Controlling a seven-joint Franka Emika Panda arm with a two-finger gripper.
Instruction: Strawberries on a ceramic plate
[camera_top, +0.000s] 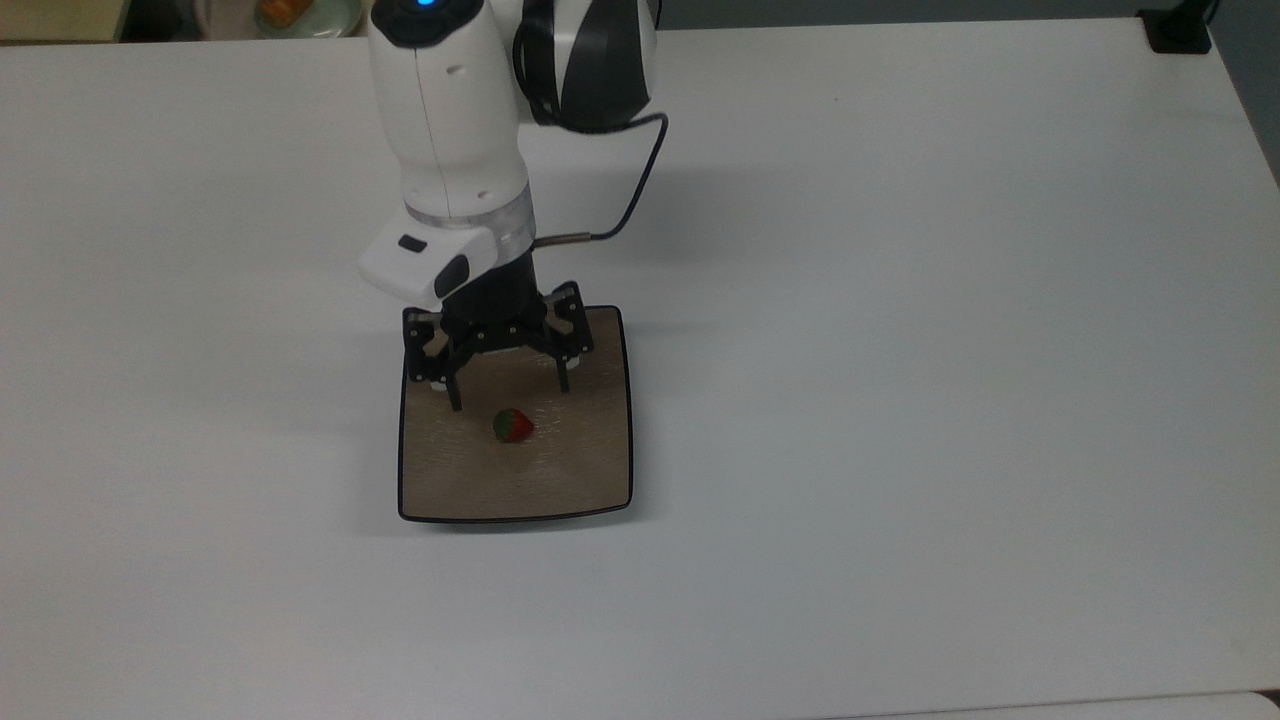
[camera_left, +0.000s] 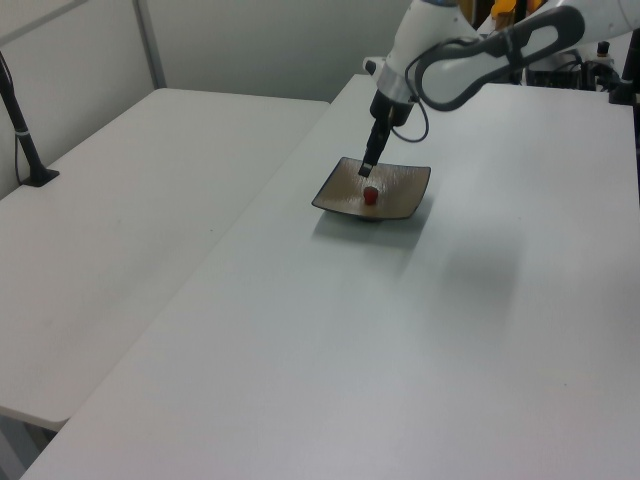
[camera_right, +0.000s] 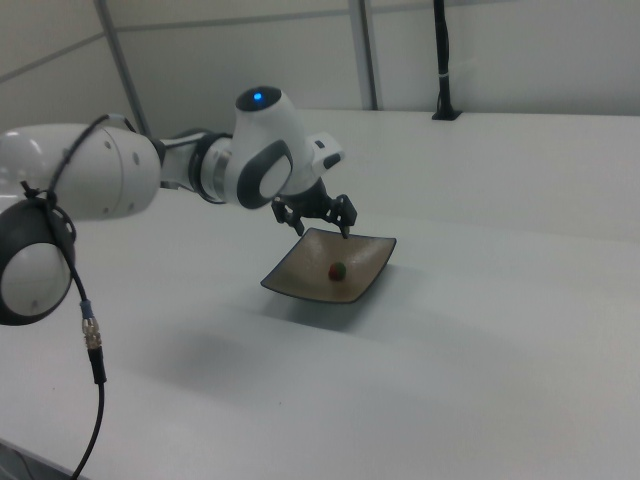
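Note:
A tiny red strawberry (camera_top: 512, 426) with a green cap lies free near the middle of the square tan-brown ceramic plate (camera_top: 585, 470). It also lies on the ceramic plate (camera_left: 400, 195) as the strawberry (camera_left: 371, 196) in the left view, and as the strawberry (camera_right: 338, 270) on the ceramic plate (camera_right: 300, 272) in the right view. My gripper (camera_top: 510, 392) hangs open a little above the plate's far half, its two black fingers spread wide with nothing between them. The gripper (camera_right: 320, 228) hovers over the plate's back edge in the right view.
The plate sits on a wide white table (camera_top: 900, 350). A black cable (camera_top: 635, 195) loops off the arm's wrist. A round pale plate (camera_top: 300, 15) with orange food sits beyond the table's far edge. A black clamp (camera_top: 1178, 30) stands at the top view's upper right corner.

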